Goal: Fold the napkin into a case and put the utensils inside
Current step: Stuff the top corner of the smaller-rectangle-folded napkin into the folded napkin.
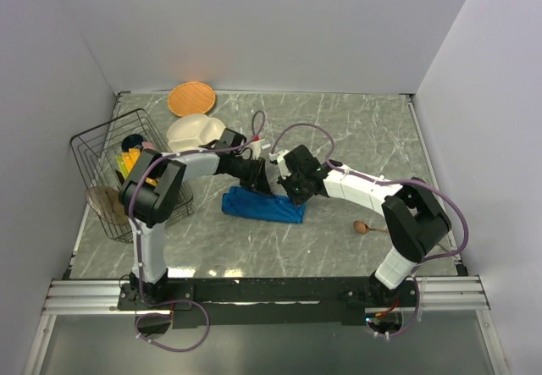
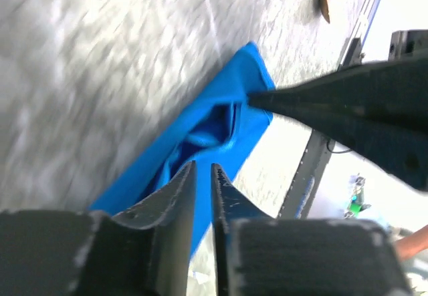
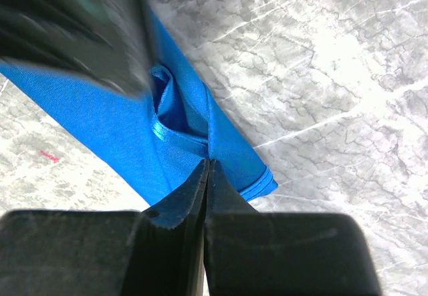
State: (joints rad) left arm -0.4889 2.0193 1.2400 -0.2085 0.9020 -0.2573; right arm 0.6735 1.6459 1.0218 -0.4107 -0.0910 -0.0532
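Note:
The napkin [image 1: 254, 206] lies in the middle of the table as a narrow, long, layered blue case. Both grippers hang over its right end. My right gripper [image 3: 207, 162] is shut on the edge of the top layer of the napkin [image 3: 100, 115] and holds a small pocket open. My left gripper [image 2: 202, 166] has a narrow gap between its fingers, with its tips at the pocket's mouth in the napkin [image 2: 227, 102]; the gap looks empty. A brown wooden spoon [image 1: 362, 227] lies on the table to the right, apart from the cloth. It also shows in the left wrist view [image 2: 326, 2].
A wire basket [image 1: 118, 163] with colourful items stands at the left. A white divided plate [image 1: 195, 129] and an orange plate [image 1: 190, 98] lie behind the left arm. A brownish round piece [image 1: 106, 201] sits by the basket's front.

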